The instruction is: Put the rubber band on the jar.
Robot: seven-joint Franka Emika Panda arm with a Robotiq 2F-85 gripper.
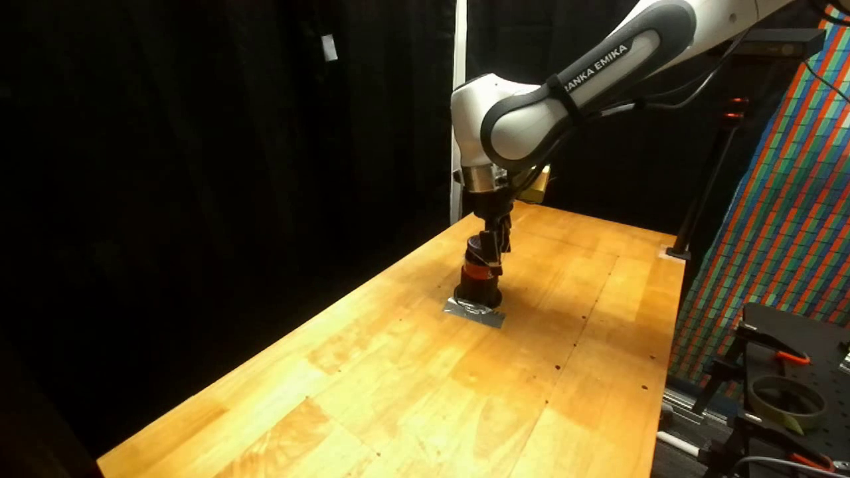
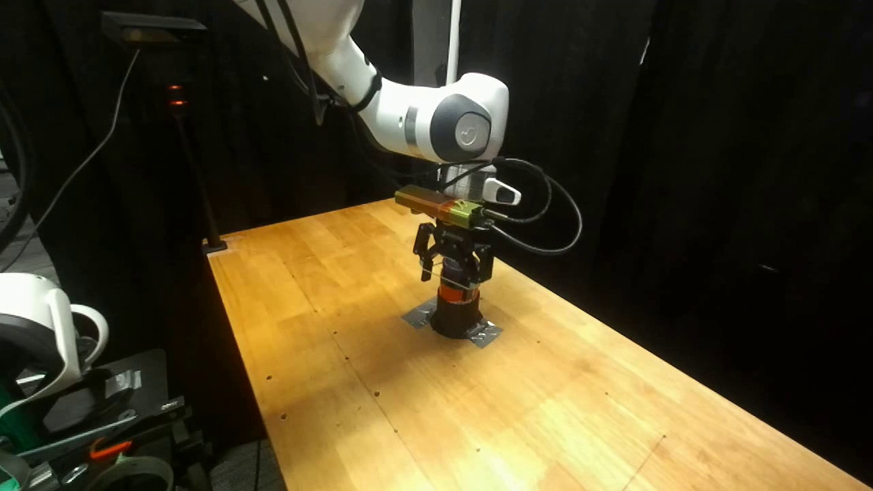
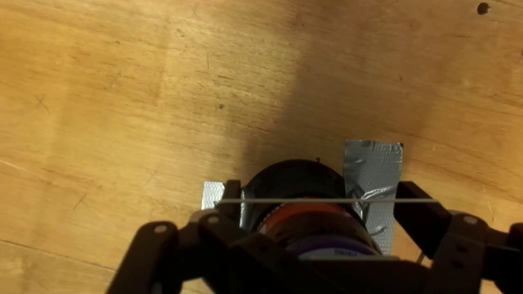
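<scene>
Gripper, jaws wide, holds the band taut in front of the jar in the wrist view. In an exterior view it stands upright by tape, nearer the left edge of the table. In an exterior view, beneath the arm, it is nearer the right edge.

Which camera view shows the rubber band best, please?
The wrist view: there the rubber band appears as a long, pale line stretched across the end effector. Both exterior views show only small, thin traces of it near the jar.
</scene>
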